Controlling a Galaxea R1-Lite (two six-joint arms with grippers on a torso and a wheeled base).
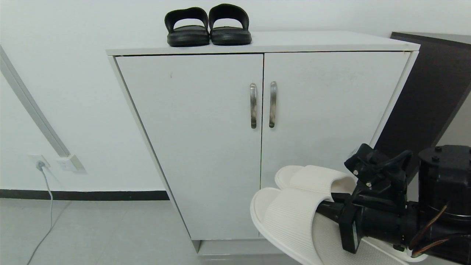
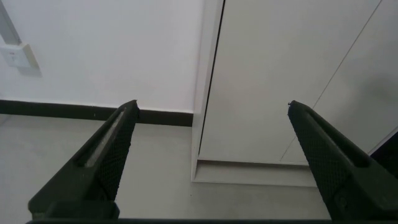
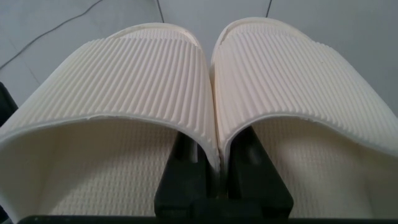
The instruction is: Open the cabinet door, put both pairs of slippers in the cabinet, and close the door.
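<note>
The white slippers (image 1: 294,217), likely light, soft foam, hang low before the closed cabinet (image 1: 191,154). The right gripper (image 3: 214,180) has its jaws clamped on both inner strap edges together, a pinch that may flex. The left gripper (image 2: 212,107) has its jaws wide apart and empty, free for a stiff handle (image 1: 253,105). The black slippers (image 1: 208,27) sit on the cabinet top and look rubbery and heavier.
</note>
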